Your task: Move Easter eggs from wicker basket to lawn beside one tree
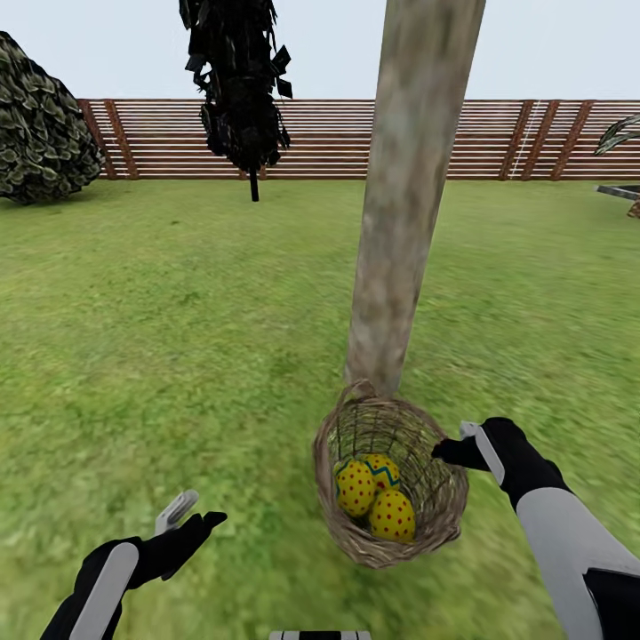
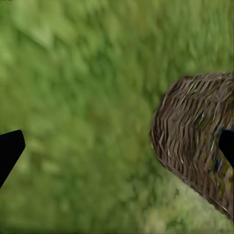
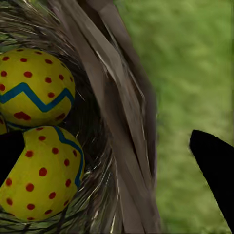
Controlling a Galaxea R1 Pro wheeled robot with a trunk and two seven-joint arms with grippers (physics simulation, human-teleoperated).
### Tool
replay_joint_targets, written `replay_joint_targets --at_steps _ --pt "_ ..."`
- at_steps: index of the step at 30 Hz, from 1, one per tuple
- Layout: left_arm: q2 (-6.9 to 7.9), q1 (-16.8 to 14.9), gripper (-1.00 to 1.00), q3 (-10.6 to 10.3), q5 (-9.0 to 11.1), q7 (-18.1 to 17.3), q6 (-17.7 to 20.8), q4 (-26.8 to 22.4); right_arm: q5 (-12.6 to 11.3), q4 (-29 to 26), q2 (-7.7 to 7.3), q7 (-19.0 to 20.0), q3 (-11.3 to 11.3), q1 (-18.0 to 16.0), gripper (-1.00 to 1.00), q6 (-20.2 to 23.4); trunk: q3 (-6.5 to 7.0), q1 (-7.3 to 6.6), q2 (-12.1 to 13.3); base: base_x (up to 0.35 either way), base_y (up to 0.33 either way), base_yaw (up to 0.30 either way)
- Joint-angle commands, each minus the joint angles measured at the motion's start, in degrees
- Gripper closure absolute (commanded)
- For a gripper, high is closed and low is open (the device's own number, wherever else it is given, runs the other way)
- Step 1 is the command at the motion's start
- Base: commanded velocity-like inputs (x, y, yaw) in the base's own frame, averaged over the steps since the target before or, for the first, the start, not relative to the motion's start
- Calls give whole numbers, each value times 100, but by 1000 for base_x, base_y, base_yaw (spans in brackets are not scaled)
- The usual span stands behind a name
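The wicker basket (image 1: 356,533) stands on the lawn (image 1: 178,338) at the foot of the thick pale tree (image 1: 409,196). Three yellow Easter eggs with red dots lie inside it: one at the left (image 1: 356,487), one behind (image 1: 384,466), one at the front (image 1: 392,516). My right gripper (image 1: 451,450) is open at the basket's right rim. In the right wrist view its jaws straddle the basket wall (image 3: 122,146), with two eggs (image 3: 34,92) (image 3: 41,175) just inside. My left gripper (image 1: 191,520) hangs open over grass, left of the basket (image 2: 195,141).
A brown slat fence (image 1: 311,138) closes the far side of the garden. A slim dark tree (image 1: 240,80) stands at the back, and a round dark bush (image 1: 40,124) at far left. Open grass spreads left of the trunk.
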Motion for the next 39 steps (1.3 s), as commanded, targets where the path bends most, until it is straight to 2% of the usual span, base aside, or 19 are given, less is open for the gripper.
replay_joint_targets --at_steps 1,9,14,17,19,21,30,37,39 --pt "0 -2 -100 4 61 49 23 -6 -24 -11 1 2 -11 -1 -100 24 -5 -1 -2 0 0 0" --pt "52 3 -100 18 -3 71 -44 90 -22 -98 -18 1 -29 -1 -100 16 17 -4 -1 0 0 0" --pt "53 18 -100 21 -15 76 -64 99 -72 -992 -65 18 -34 262 -100 28 128 -17 6 0 0 0" --pt "54 19 -100 21 -19 76 -65 99 -80 -1336 -61 24 -23 411 -100 38 194 -24 10 0 0 0" --pt "119 84 -100 -44 -2 107 -90 164 -43 -1396 5 89 -3 475 -100 21 194 -25 10 0 0 0" --pt "134 138 -100 -22 2 106 -62 229 -44 -1460 49 74 -3 539 -100 18 194 -25 10 0 0 0" --pt "134 138 -100 -22 2 106 -62 281 -44 -1736 49 74 -3 631 -100 18 194 -25 10 0 0 0" --pt "135 134 -100 0 5 105 -40 253 -45 -1703 55 55 -3 598 -100 16 194 -25 10 0 0 0" --pt "93 166 -100 44 20 98 -5 215 -48 -1638 81 1 -7 534 -100 -26 194 -25 10 0 0 0"
